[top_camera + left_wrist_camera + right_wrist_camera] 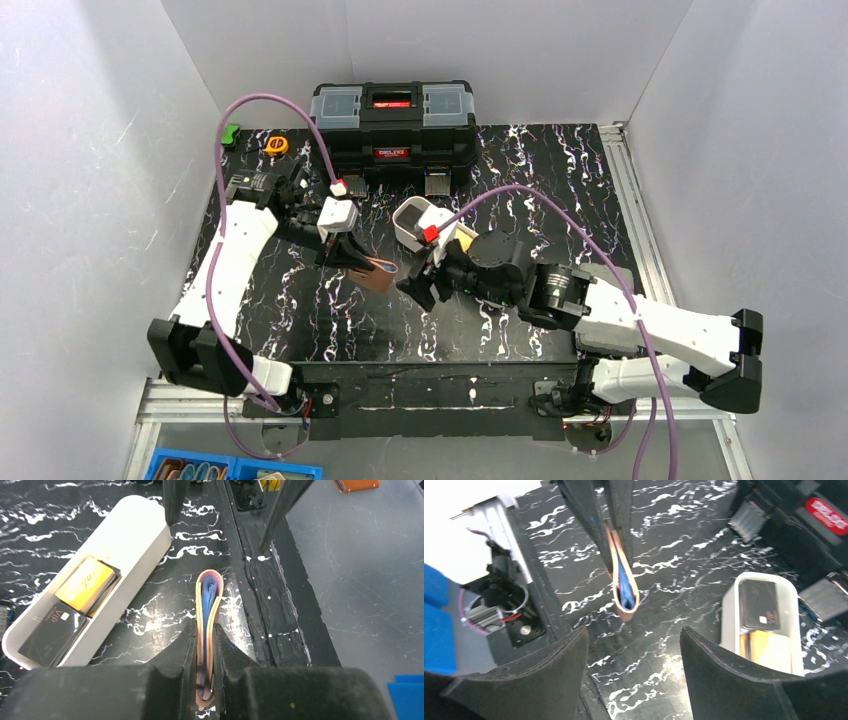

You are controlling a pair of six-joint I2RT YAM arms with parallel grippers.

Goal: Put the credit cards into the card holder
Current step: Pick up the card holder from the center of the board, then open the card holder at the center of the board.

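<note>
Left wrist view: my left pincer (pixel 204 632) clamps the folded card holder (pixel 200 600), I judge to hand it to my right pincer. My right pincer (pixel 634 637) gapes empty nearby. Credit cards (pixel 86 585) lie in the white tray (pixel 135 525).

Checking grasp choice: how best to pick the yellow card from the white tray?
From above: grip the yellow card at its end facing the bare half of the white tray; it lies flat between the walls, so likely only there the jaws fit.
</note>
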